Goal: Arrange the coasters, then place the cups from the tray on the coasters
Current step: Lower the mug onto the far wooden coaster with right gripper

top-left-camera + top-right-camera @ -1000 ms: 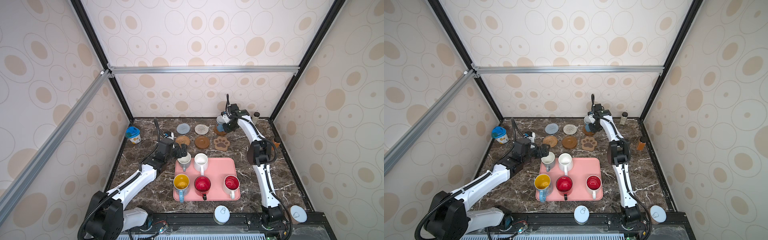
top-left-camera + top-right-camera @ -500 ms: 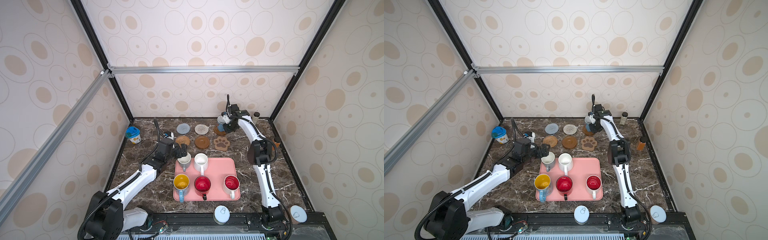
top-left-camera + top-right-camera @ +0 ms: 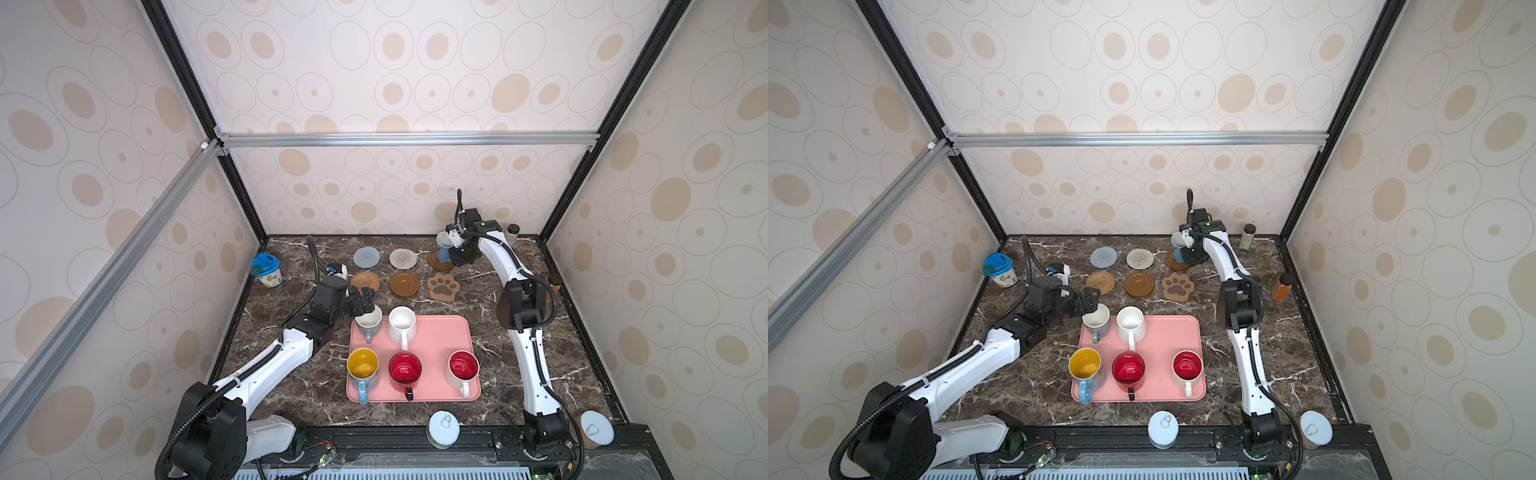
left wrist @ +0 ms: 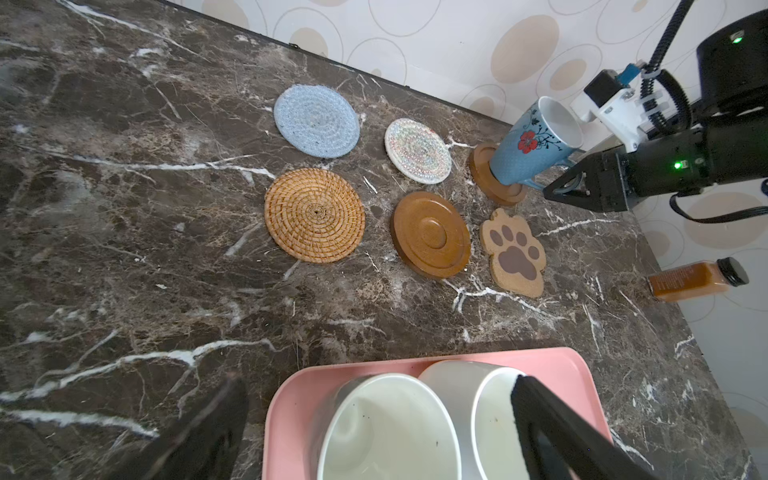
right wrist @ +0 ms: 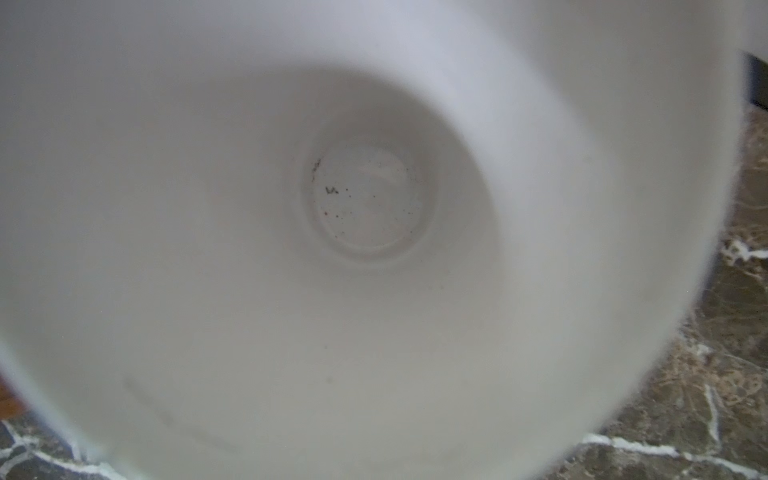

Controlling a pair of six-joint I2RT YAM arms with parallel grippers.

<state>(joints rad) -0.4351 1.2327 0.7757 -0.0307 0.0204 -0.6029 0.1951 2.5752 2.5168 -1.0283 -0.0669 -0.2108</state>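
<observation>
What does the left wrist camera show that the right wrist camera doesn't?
Only the left wrist view shows the six coasters, among them the rattan coaster and paw coaster, the pink tray, the grey mug and the right gripper at the handle of the light blue mug. Only the right wrist view looks down into that mug, showing its white inside with dark specks at the bottom. Both share the light blue mug and the marble tabletop.
</observation>
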